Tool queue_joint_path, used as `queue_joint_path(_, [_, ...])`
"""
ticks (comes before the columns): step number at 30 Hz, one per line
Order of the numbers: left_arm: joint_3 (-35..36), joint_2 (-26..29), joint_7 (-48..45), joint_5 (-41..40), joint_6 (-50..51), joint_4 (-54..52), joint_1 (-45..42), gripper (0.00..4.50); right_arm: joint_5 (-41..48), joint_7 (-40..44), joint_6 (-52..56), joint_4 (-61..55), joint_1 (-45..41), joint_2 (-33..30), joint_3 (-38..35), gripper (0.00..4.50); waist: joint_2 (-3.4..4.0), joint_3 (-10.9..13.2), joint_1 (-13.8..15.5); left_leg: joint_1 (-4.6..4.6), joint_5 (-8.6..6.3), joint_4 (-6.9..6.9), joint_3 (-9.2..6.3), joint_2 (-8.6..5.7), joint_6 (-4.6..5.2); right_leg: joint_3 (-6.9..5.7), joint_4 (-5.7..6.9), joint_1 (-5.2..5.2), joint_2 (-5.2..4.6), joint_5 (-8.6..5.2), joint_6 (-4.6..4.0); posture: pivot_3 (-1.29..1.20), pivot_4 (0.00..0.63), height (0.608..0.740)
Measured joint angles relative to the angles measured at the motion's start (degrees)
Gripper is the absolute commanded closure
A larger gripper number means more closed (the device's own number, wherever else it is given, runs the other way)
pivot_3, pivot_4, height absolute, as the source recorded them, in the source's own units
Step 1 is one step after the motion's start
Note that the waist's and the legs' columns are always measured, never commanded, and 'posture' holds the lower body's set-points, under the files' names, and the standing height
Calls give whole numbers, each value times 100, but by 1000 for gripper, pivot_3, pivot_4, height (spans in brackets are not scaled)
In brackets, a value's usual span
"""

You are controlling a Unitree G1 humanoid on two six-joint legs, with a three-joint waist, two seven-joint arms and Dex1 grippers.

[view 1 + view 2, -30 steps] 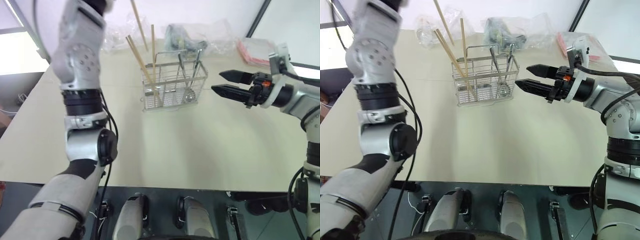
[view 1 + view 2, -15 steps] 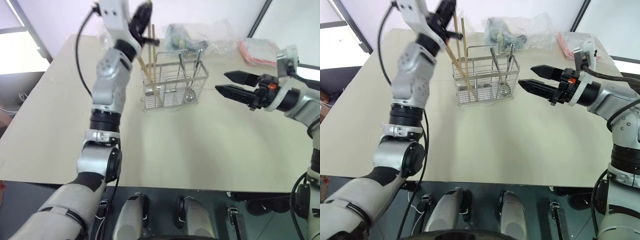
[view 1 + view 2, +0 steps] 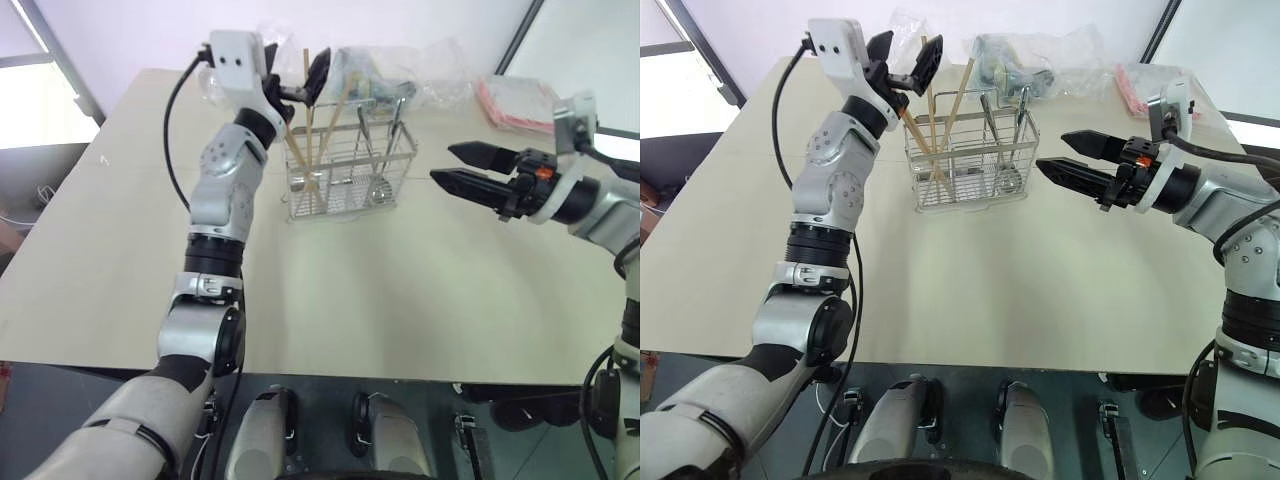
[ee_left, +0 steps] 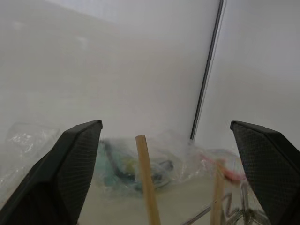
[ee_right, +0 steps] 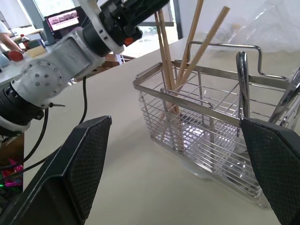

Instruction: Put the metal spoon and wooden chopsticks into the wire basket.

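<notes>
The wire basket [image 3: 350, 170] stands on the table's far middle. Several wooden chopsticks [image 3: 930, 110] lean in its left compartment, their tops sticking out above the rim. The metal spoon [image 3: 388, 150] stands in the right compartment beside another metal handle. My left gripper [image 3: 908, 50] hovers open above the chopstick tops, and one stick's tip [image 4: 146, 187] rises between its fingers [image 4: 65, 178] without touching them. My right gripper [image 3: 442, 163] is open and level, just right of the basket [image 5: 201, 122] and pointing at it, holding nothing.
Crumpled clear plastic bags [image 3: 390, 65] lie behind the basket. A pink packet [image 3: 510, 100] sits at the far right. The beige table [image 3: 400, 300] stretches bare toward me, its front edge close to my body.
My left gripper came down over the basket and opened. The chopstick it held now leans free in the basket, tilted right. The right arm stayed put.
</notes>
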Motion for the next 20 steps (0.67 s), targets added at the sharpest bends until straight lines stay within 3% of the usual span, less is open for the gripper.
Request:
queue_joint_path(2, [126,354,-31,-370,740,-695,-47,81,-38,33,-57,18,1,-2,12,0,2,0,-8,3,1,-2,-1,1,-1,0,1,0,1,0,0,0,150,699])
queue_joint_path(7, [144,2627,-1291,-1260,2889,-1885,7,81,-305,345,-302,384,-25,-197,125,0,12,-1,-145,6,15,-6,2,2,-26,1,6,-2,6,-3,-1,0,150,699])
queue_joint_path(12, [-74,5171,-3571,-1334,3211,-2595,1727,81,-629,767,-669,765,-133,-411,272,0,35,1,-211,7,11,-13,11,5,-32,4,-1,-10,5,-8,-8,0,150,699])
queue_joint_path(16, [-4,5917,-4511,-1219,2965,-2829,2984,81,-766,1029,-845,890,-190,-413,438,0,39,4,-133,-8,1,-12,7,5,-46,5,-3,-29,-1,-18,-27,0,150,699])
queue_joint_path(20, [475,6081,-4592,-1219,2853,-2889,3124,81,-883,1190,-967,1015,-308,-395,605,0,39,4,-127,-16,-8,-12,7,2,-36,7,-15,-57,-4,-18,-28,0,150,699])
